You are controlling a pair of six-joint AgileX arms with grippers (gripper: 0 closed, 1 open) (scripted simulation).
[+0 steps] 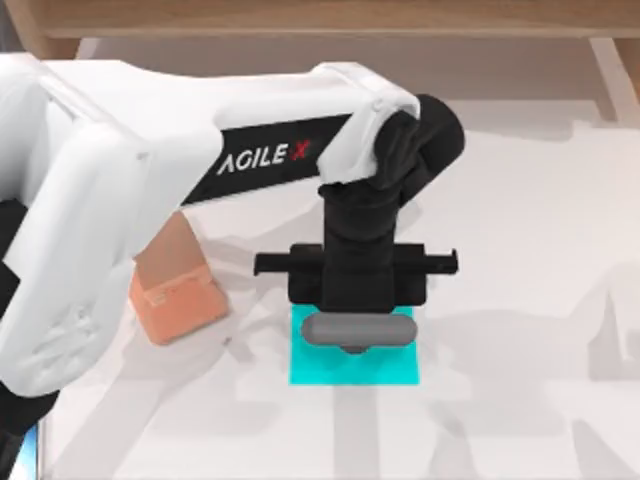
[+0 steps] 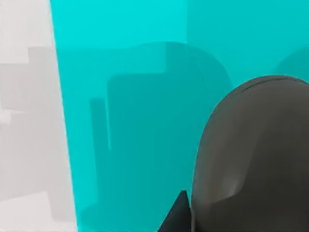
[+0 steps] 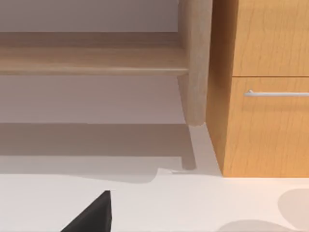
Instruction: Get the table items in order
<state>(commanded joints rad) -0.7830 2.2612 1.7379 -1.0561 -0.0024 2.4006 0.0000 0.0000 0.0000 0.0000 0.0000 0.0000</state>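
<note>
on the white table [image 1: 520, 300], a cyan mat [image 1: 400, 372].

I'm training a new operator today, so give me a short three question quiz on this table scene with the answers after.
1. True or false: the left gripper is over the cyan mat.
2. Which thing stands left of the mat on the table?
A. the mouse
B. the orange phone stand
C. a wooden drawer
3. Fill the gap: in the left wrist view the dark grey mouse shows above the ____ mat.

Key: 1 true; 2 B; 3 cyan.
</note>
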